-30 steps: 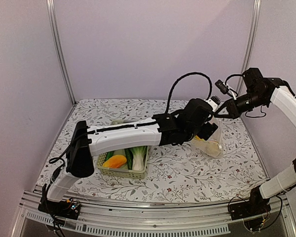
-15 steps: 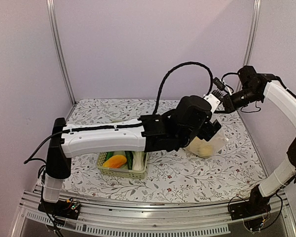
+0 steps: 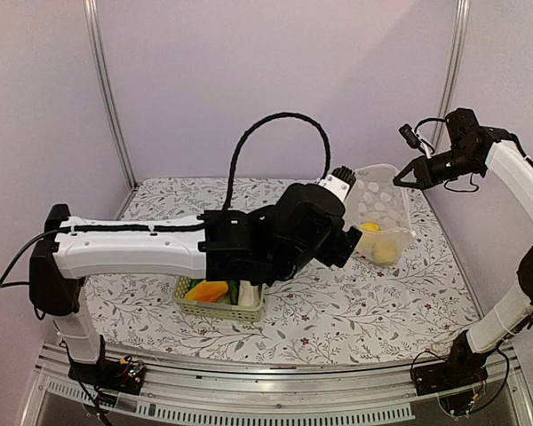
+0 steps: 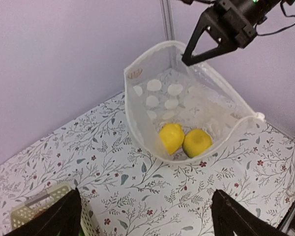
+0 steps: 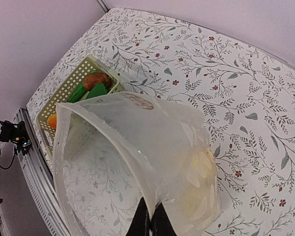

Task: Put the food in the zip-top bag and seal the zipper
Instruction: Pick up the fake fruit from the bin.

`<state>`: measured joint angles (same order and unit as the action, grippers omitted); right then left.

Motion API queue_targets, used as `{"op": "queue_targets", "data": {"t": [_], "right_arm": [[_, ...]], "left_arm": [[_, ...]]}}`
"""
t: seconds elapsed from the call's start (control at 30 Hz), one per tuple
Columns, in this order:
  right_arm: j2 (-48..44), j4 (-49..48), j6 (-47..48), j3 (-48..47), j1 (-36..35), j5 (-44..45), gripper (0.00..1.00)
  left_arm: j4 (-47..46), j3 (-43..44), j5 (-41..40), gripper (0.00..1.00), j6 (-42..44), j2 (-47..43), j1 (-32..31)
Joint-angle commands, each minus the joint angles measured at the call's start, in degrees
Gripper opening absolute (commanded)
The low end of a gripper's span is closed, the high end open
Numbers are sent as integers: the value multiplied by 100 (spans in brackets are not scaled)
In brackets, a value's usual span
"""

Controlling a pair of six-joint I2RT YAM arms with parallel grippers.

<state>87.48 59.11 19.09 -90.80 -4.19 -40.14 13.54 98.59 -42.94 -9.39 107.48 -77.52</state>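
Observation:
The zip-top bag stands on the table at the right with its mouth held up and open. My right gripper is shut on the bag's rim, pinching the zipper edge from above. Two yellow pieces of food lie side by side in the bottom of the bag. My left gripper hangs open and empty over the cloth, short of the bag's mouth and to its left. More food lies in the basket: an orange piece, green pieces and a reddish-brown one.
A pale green lattice basket sits near the front middle of the flowered tablecloth, partly under my left forearm. Purple walls with metal posts close in the back and sides. A black cable loops above the left wrist.
My left arm has drawn back to the left, away from the bag. The right gripper has lifted the rim up and rightward, and the bag now stands open with both yellow pieces showing.

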Motion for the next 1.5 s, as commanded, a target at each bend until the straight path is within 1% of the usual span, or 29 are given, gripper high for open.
{"op": "queue_targets", "data": {"t": [0.0, 0.03, 0.1, 0.17, 0.3, 0.43, 0.57, 0.77, 0.9, 1.07, 1.17, 1.3, 1.47], "right_arm": [[-44, -420, -60, -60, 53, 85, 0], [-87, -548, -78, 87, 55, 23, 0], [-194, -857, -74, 478, 53, -158, 0], [-275, -1111, -73, 882, 51, -401, 0], [-330, -1311, 38, 1322, 53, -854, 0], [-474, -1464, 126, 1592, 53, -1061, 0], [-580, -1517, 140, 1761, 54, -1119, 0], [-797, -1741, 143, 2051, 52, -1166, 0], [-837, -1823, 133, 2168, 52, -1251, 0], [-853, -1830, 146, 2189, 57, -1318, 0], [-894, -1833, 148, 2226, 51, -1338, 0], [-958, -1846, 164, 2304, 57, -1356, 0], [-992, -1859, 188, 2390, 52, -1363, 0]], "left_arm": [[1636, -432, 312, 89, -1532, -234, 314], [1872, -587, 452, 88, -1872, -301, 411], [2218, -965, 766, 85, -2162, -463, 623], [2424, -1454, 1019, 82, -2294, -692, 762], [2809, -2139, 1374, 80, -2320, -1058, 1038], [3270, -2341, 1414, 78, -2161, -1244, 1444], [3525, -2489, 1639, 70, -2035, -1353, 1931], [3788, -2783, 2008, 69, -1864, -1305, 2258], [3756, -2959, 2216, 69, -1594, -1098, 2371], [3717, -2959, 2339, 69, -1222, -703, 2464], [3725, -2917, 2388, 71, -989, -458, 2481], [3522, -3071, 2475, 75, -316, -393, 2542], [3362, -3222, 2740, 74, 190, -333, 2732]]}}
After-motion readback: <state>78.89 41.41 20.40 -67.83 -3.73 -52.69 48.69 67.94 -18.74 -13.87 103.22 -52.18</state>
